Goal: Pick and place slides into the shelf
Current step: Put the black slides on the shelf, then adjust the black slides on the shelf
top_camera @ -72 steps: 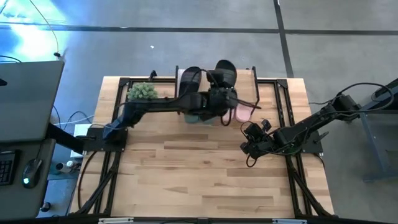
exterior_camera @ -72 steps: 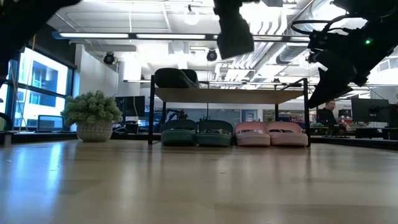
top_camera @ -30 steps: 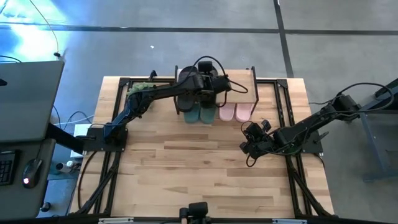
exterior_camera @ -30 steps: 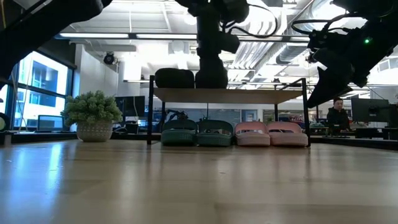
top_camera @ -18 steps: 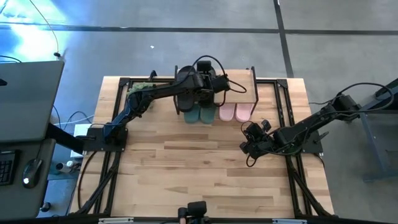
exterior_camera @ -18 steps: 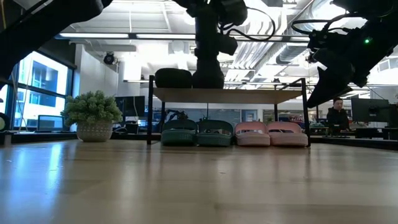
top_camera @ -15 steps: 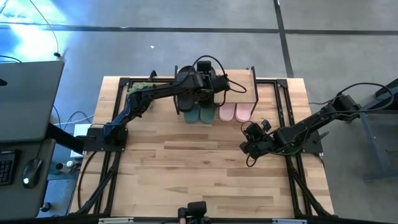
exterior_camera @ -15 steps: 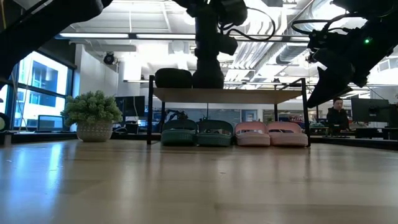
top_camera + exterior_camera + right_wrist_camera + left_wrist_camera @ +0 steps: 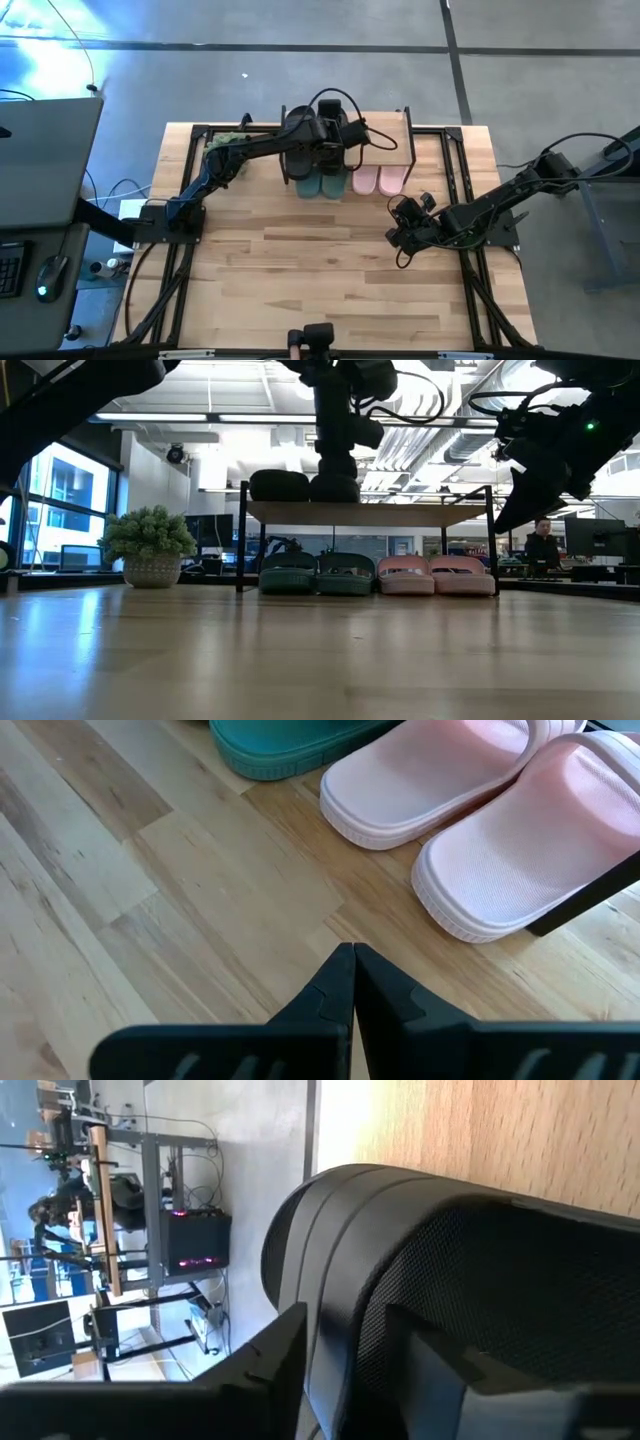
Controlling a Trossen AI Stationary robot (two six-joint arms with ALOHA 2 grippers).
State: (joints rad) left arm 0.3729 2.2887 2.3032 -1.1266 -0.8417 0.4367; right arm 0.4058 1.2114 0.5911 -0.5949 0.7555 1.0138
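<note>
The shelf [image 9: 400,125] stands at the table's far edge. Two black slides [image 9: 280,485] [image 9: 335,487] lie side by side on its plank top [image 9: 420,513]. Under it, two green slides [image 9: 316,573] and two pink slides [image 9: 434,574] stand on the table. My left gripper [image 9: 345,1320] slants down over the second black slide [image 9: 480,1280], open, one finger on either side of its strap's edge. My right gripper [image 9: 352,960] hangs shut above the table, near the pink slides [image 9: 480,800]. My left gripper's fingers [image 9: 275,1360] stand on either side of the black slide's strap edge [image 9: 345,1270], coming down at a slant from the table's left. I cannot tell whether they touch it. The slide lies on the shelf's top.
A potted plant [image 9: 150,545] stands left of the shelf near the far left corner [image 9: 228,147]. Black frame rails run along the table's left and right sides. The wide near half of the tabletop [image 9: 320,280] is bare wood.
My left gripper has moved down and sideways over the shelf top. The black slide under it has sunk a little and now lies on the plank beside the first black slide.
</note>
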